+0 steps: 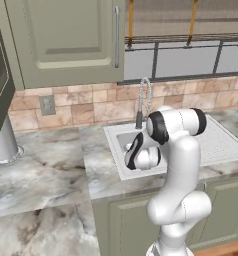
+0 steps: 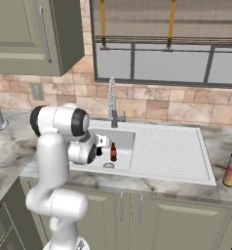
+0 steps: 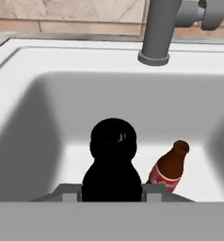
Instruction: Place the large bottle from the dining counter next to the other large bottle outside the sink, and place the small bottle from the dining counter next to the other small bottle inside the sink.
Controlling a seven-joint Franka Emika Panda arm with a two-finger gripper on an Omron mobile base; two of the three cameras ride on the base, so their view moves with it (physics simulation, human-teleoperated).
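My gripper (image 3: 112, 190) is shut on the small bottle (image 3: 112, 164), a short black one with a thin neck, seen from above its mouth. It hangs inside the sink (image 3: 34, 117) basin. Just to its right in the hand view stands the other small bottle (image 3: 169, 170), brown with a red label, a small gap apart. In the right base view the gripper (image 2: 99, 149) is low in the sink (image 2: 125, 138), left of the brown bottle (image 2: 113, 152). A large pink-to-yellow bottle (image 2: 231, 169) stands on the worktop right of the drainboard. The dining counter is out of view.
The chrome gooseneck tap (image 2: 111, 101) rises behind the basin, its base (image 3: 154, 57) close above the bottles in the hand view. A ribbed drainboard (image 2: 169, 151) lies right of the basin. The basin walls close in around the gripper. A marble worktop (image 1: 36, 165) stretches left.
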